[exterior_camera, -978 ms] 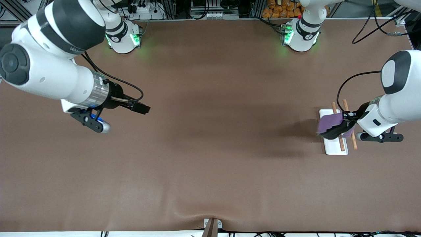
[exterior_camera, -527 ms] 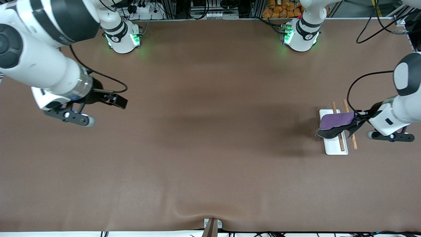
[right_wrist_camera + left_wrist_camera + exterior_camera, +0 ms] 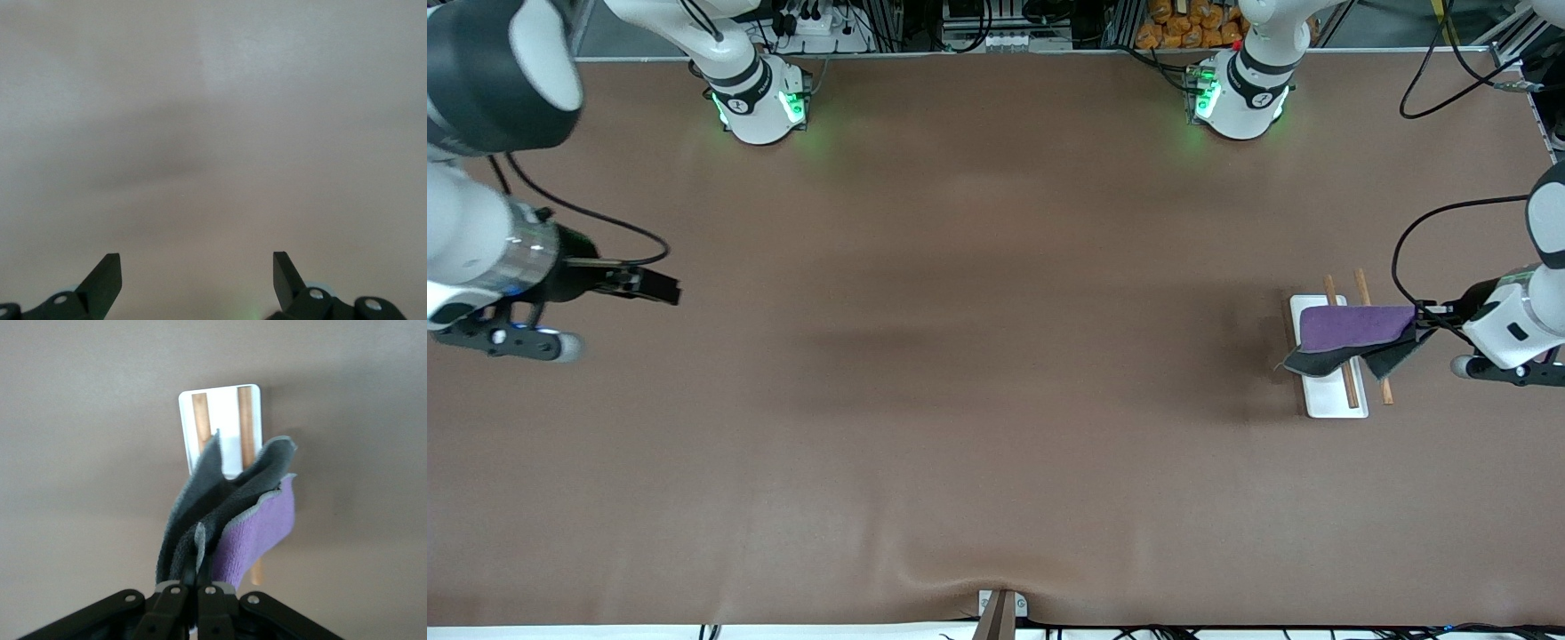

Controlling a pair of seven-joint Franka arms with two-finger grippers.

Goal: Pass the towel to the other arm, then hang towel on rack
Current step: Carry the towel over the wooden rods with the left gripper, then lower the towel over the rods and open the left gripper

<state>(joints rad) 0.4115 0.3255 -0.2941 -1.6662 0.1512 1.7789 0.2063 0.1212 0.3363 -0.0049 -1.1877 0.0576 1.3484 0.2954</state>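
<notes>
In the front view the left gripper (image 3: 1430, 322) is clamped on one edge of the towel (image 3: 1352, 327), which drapes, purple face up, across the rack (image 3: 1334, 402) at the left arm's end of the table; its dark grey underside sags toward the white base plate (image 3: 1327, 404) while the two wooden rods (image 3: 1352, 391) stick out from under the cloth. The right gripper (image 3: 663, 290) hangs over bare tabletop at the right arm's end, far from the rack, and that arm is still moving away. In the left wrist view the black fingers (image 3: 180, 597) are pinched together on a bunched fold of the towel (image 3: 257, 533), the grey layers standing up in front of the rack (image 3: 220, 427) and the purple layer falling to one side past one rod (image 3: 247, 423). The risk I judge here is that the cloth is bunched and not spread evenly, so letting go could leave most of its weight on one side and it could slide off the rods onto the plate or table; a snag of the nap on the fingers could also drag it off as the arm pulls away. In the right wrist view the right gripper (image 3: 197, 273) has its fingertips (image 3: 105, 273) spread wide with nothing between them, only brown table surface (image 3: 213, 120) below.
</notes>
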